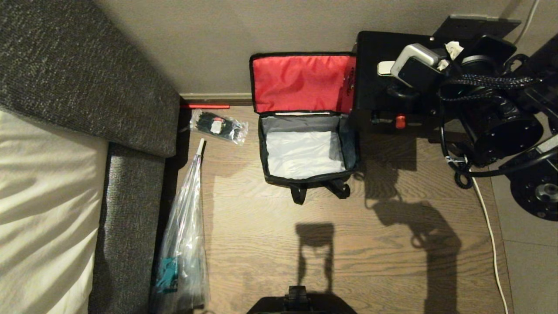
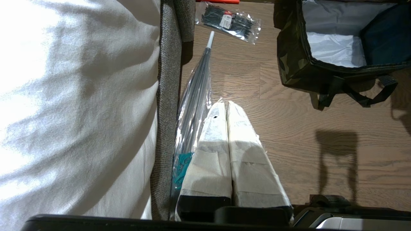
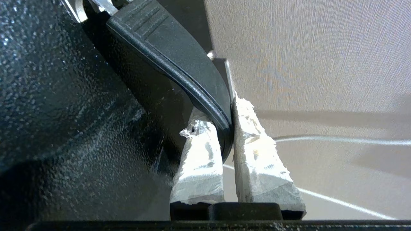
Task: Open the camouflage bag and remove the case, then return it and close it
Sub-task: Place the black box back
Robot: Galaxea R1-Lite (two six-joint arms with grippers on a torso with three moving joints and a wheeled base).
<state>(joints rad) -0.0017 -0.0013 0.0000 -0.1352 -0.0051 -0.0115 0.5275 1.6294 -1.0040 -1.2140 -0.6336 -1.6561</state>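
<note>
While the right gripper (image 3: 226, 134) clamps the case's (image 1: 383, 74) handle (image 3: 179, 64), the bag (image 1: 305, 144) stands open on the floor (image 1: 270, 244).

From the bag in the head view, the case hangs at about 2 o'clock, just beside the red lid (image 1: 301, 83), its black face broadside to the camera and its long axis running roughly 9 to 3; the small red dot (image 1: 400, 121) sits on its near edge. The lid is flung back toward 12 against the wall (image 1: 209, 39), the mouth faces up showing the grey lining, and the straps (image 1: 322, 189) trail toward 6. At the bag's 9 o'clock lie a packet of cable ties (image 1: 219, 126) and a plastic-wrapped umbrella (image 1: 183, 244) beside the bed (image 1: 48, 183). The left gripper (image 2: 228, 109), fingers pressed together and empty, hangs above the floor by the umbrella.
</note>
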